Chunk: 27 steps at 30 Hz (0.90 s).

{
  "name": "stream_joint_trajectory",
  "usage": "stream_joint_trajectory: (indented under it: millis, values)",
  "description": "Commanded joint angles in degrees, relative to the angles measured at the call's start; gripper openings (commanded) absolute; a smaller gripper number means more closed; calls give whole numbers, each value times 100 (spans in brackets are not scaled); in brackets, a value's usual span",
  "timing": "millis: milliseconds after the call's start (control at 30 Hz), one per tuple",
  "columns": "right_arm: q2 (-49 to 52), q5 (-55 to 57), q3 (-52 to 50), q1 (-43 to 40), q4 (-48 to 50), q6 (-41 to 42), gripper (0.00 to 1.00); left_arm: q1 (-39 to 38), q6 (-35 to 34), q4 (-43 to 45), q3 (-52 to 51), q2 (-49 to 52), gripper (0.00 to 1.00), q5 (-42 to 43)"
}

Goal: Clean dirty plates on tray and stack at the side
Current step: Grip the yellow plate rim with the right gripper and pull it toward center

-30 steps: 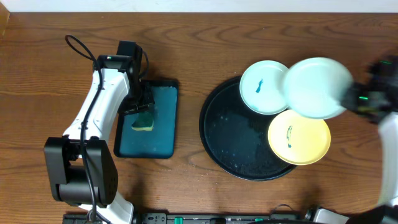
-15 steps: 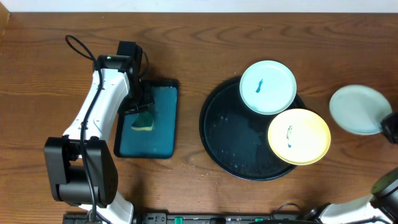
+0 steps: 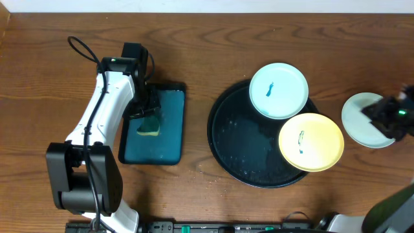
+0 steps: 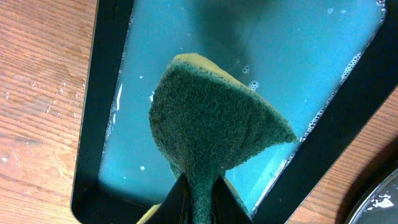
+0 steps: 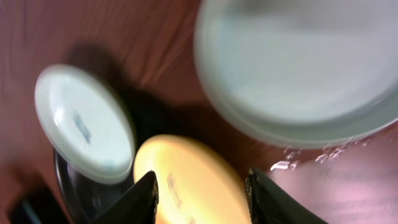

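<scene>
Tray [image 3: 239,145] at table [image 3: 52,52] centre-right.
Mint plate [image 3: 279,90] at tray's 1 o'clock, overhanging rim, blue smear on it.
Yellow plate [image 3: 311,142] at tray's 4 o'clock, also overhanging, smeared.
Third plate [image 3: 362,120], pale mint, no smear seen, flat on table at tray's 3 o'clock, off tray.
Right gripper [image 3: 388,116] above third plate's 3 o'clock side; fingers apart, nothing between.
Left gripper [image 4: 199,199] clamped on sponge [image 4: 211,124] over teal tray [image 4: 106,93], at tray's 9 o'clock.
</scene>
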Motion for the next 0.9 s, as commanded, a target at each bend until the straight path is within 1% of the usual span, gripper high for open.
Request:
stream_joint_trajectory:
  millis: [0,33,100,200,300,367,467,567,633,700,800,833,867]
  values:
    - [-168,2068,52,798,-400,107,47,2,48,-15,-9,17,11,-22]
    - [-146,2492,46,1034,-538,149,48,2,48,-13,-9,15,11,-22]
    - [-76,2953,-26,1432,-675,146,52,2,48,-13,-9,15,11,-22]
    - [26,3204,-293,1810,-586,149,55,2,50,-22,-9,15,11,-24]
    - [81,3381,-728,1899,-203,304,54,2,50,-37,-9,15,11,-22]
    - [81,3289,-946,1869,42,321,50,2,50,-39,-9,15,11,-22]
    - [83,2750,-1150,1864,302,330,41,2,48,-35,-9,15,11,-22]
    - [83,2693,-1360,1864,435,442,38,2,50,-35,-9,17,12,-22]
    - [83,2695,-1495,1862,485,450,29,2,48,-35,-9,15,11,-22]
    - [83,2693,-1644,1864,577,487,23,2,50,-35,-9,15,12,-22]
    - [81,2699,-1814,1862,586,599,22,2,50,-37,-9,15,11,-22]
    - [81,2710,-1867,1862,605,599,21,2,50,-37,-9,15,11,-22]
    - [81,2715,-1904,1862,616,599,16,2,50,-37,-9,17,11,-22]
